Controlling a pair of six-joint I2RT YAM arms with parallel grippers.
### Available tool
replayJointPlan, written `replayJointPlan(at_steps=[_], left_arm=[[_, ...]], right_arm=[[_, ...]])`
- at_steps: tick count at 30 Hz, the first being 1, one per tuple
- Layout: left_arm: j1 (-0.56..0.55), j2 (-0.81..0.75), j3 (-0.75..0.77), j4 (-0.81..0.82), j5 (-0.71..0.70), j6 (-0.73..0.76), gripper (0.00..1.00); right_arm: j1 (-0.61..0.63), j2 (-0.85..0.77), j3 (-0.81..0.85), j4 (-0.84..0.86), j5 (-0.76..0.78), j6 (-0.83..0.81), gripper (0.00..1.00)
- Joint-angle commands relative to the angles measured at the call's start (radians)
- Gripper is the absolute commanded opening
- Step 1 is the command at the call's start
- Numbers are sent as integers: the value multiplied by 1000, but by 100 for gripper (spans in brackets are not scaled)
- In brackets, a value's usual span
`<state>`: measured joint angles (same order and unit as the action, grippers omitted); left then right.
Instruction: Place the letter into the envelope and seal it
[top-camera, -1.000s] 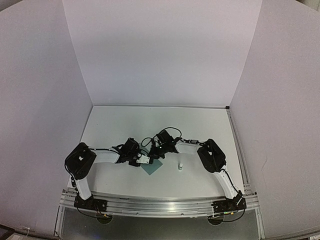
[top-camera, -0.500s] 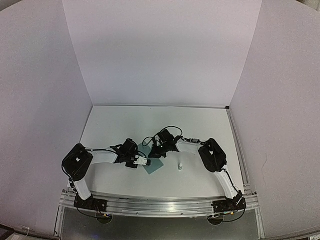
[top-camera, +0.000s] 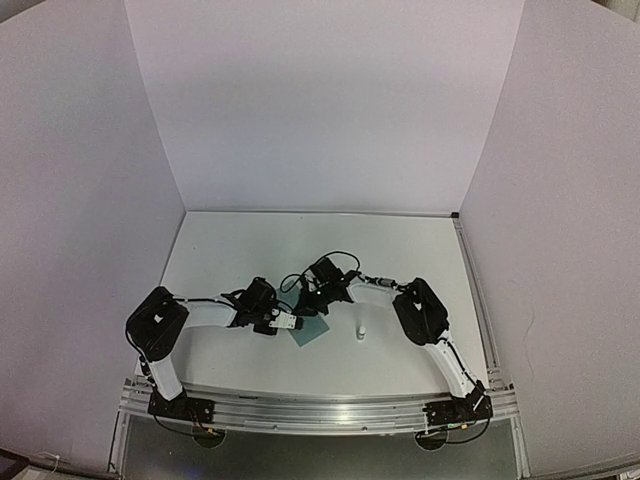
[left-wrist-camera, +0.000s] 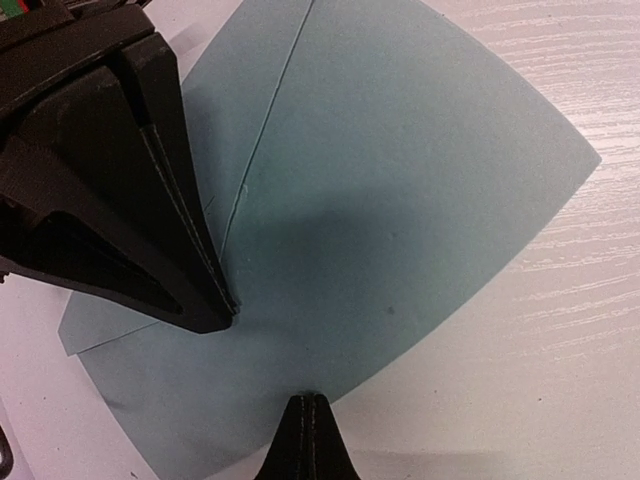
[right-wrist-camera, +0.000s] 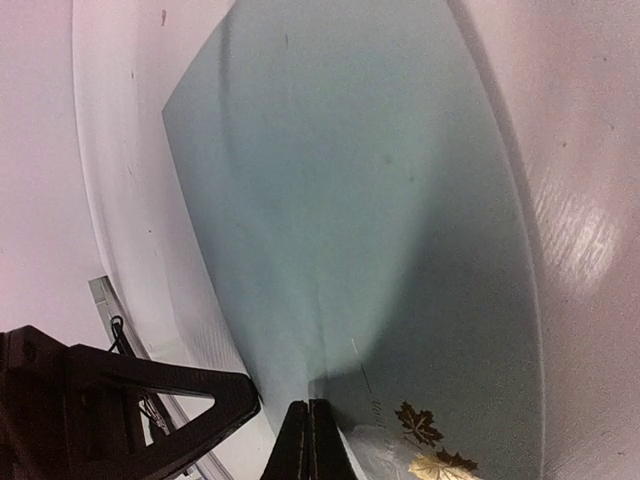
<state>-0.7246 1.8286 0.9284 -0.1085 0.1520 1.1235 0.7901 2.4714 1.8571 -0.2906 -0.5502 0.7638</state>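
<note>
Top view: both arms reach in over the middle of the surface (top-camera: 400, 250). My left pincer (top-camera: 288, 321) and right pincer (top-camera: 312, 304) meet over the envelope (top-camera: 310, 334), which lies flat near front centre. A small white bottle (top-camera: 360, 333) stands to its right, apart from it. The letter isn't visible anywhere. My read is that it's already inside, but I can't confirm.

Left wrist: left pincer (left-wrist-camera: 310, 435) is closed tight with nothing in it, tips at the near edge of the envelope (left-wrist-camera: 400, 180). Right pincer (left-wrist-camera: 222, 305) comes in from the left, also closed. Its tip is on or just above the teal paper, right beside the flap crease (left-wrist-camera: 265, 130). The flap looks folded flat onto the body.

Right wrist: right pincer (right-wrist-camera: 308, 440) is closed and empty, tips down at the envelope (right-wrist-camera: 350, 200), which fills most of the view. Left pincer (right-wrist-camera: 240, 405) sits just beside it, lower left. Gold maple leaves (right-wrist-camera: 432, 447) show near my tips; print or sticker, I can't tell. No readable writing, brand or label in any view.

Status, as I judge it: insertion done, flap down — what's left is pressing the flap along its edge. Whether it's actually stuck, I can't tell.
</note>
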Motion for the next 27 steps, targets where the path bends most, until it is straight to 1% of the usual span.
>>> replayJointPlan(at_steps=[1, 3, 7, 12, 16, 19, 22, 27], left_arm=[[0, 41, -51, -62, -31, -35, 0], [0, 31, -42, -74, -30, -59, 0], [1, -11, 11, -120, 3, -131, 0], [1, -74, 90, -199, 59, -181, 0], [38, -90, 172, -280, 123, -242, 0], [114, -34, 282, -342, 122, -302, 0], [190, 41, 362, -353, 82, -332, 0], [218, 158, 418, -335, -3, -329, 0]], right_arm=[[13, -54, 44, -78, 25, -1, 0], [11, -119, 26, -79, 43, 10, 0], [-4, -238, -88, -119, 96, 40, 0], [-6, -320, -139, -304, 175, 2, 0], [4, -331, -100, -484, 231, -14, 0], [26, -323, -77, -605, 259, -19, 0], [49, -313, -75, -667, 256, -13, 0], [73, -267, -55, -689, 238, -11, 0]])
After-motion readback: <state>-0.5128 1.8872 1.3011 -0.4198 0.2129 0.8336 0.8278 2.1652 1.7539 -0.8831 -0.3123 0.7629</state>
